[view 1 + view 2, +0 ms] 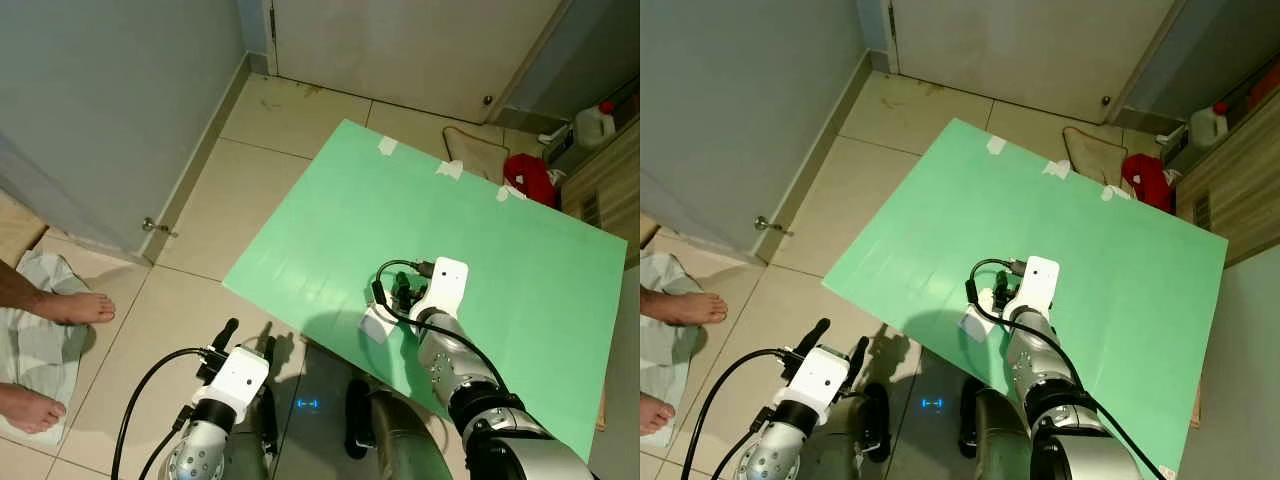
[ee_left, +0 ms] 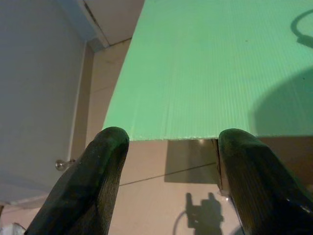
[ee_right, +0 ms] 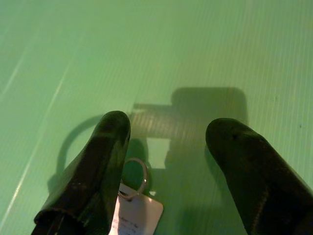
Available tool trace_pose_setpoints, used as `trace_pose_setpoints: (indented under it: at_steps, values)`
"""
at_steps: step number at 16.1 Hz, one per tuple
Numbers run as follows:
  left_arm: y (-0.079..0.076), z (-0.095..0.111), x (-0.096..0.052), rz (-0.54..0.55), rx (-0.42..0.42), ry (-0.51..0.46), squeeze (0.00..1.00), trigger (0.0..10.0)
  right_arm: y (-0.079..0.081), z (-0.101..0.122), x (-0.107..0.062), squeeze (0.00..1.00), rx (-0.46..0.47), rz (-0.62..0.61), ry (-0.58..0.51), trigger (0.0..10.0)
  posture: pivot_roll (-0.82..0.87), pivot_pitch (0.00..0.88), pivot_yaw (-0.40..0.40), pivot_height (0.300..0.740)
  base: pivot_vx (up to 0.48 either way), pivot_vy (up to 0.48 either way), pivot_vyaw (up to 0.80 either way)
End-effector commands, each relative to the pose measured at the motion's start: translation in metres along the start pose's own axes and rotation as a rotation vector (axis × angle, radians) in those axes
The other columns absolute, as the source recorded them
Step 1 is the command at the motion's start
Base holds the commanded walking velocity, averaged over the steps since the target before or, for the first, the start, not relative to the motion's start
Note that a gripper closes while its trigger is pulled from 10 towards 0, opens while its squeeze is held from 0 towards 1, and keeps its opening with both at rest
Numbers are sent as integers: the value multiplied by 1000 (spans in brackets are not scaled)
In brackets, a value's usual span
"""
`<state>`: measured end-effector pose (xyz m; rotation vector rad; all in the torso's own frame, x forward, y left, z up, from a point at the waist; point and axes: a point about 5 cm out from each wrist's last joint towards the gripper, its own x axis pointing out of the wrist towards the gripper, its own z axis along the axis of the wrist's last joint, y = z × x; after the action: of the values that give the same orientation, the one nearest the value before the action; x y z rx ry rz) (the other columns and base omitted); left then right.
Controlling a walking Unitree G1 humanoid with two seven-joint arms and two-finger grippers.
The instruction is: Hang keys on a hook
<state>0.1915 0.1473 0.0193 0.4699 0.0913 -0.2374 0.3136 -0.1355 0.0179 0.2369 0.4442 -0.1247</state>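
A green corrugated board (image 1: 470, 230) lay raised above the tiled floor, and over its near part the right gripper (image 3: 166, 161) hovered with fingers spread wide and empty. The key ring with its white tag (image 3: 134, 208) lay on the board just beside one finger (image 3: 95, 171), so the gripper likely needed to shift until the ring sat between the fingers before closing. The left gripper (image 2: 171, 161) hung spread wide off the board's near edge.

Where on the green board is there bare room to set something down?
Most of the green board is bare: the stretch between the right gripper and the taped far edge, and toward the wooden cabinet. It is crowded only near the white tag with its key ring.
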Motion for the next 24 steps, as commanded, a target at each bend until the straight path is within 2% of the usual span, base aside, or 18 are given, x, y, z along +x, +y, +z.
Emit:
trace_pose_setpoints:
  at_steps: [1, 7, 12, 15, 16, 17, 24]
  values:
    - [-4, -2, -6, -22, 6, 15, 0, 10000, -4, -9, -1, 0, 37, -28, 44, 10000, 72, 323, -44, 722, 0, 0, 0]
    - [-3, -2, -8, -23, 18, 15, 0, 10000, 2, -18, -4, 0, 137, 4, 86, 10000, 70, 328, -43, 722, 0, 0, 0]
    - [-3, -1, -10, -22, 24, 12, 0, 10000, 3, -25, -7, 0, 108, 31, 100, 10000, 69, 338, -49, 722, 0, 0, 0]
    - [-3, -1, -10, -20, 28, 13, 0, 10000, 4, -31, -8, 0, 134, 22, 146, 10000, 78, 335, -50, 722, 0, 0, 0]
    - [-2, -1, -11, -18, 30, 14, 0, 10000, 5, -32, -8, 0, 136, 27, 155, 9529, 85, 333, -49, 722, 0, 0, 0]
    - [-2, -2, -11, -17, 33, 14, 0, 10000, 6, -31, -8, 0, 141, 35, 153, 0, 87, 330, -51, 722, 0, 0, 0]
    - [1, 0, -14, -17, 78, -6, 0, 10000, 8, -36, -10, 0, 138, 56, 153, 0, 99, 319, -60, 722, 0, 0, 0]
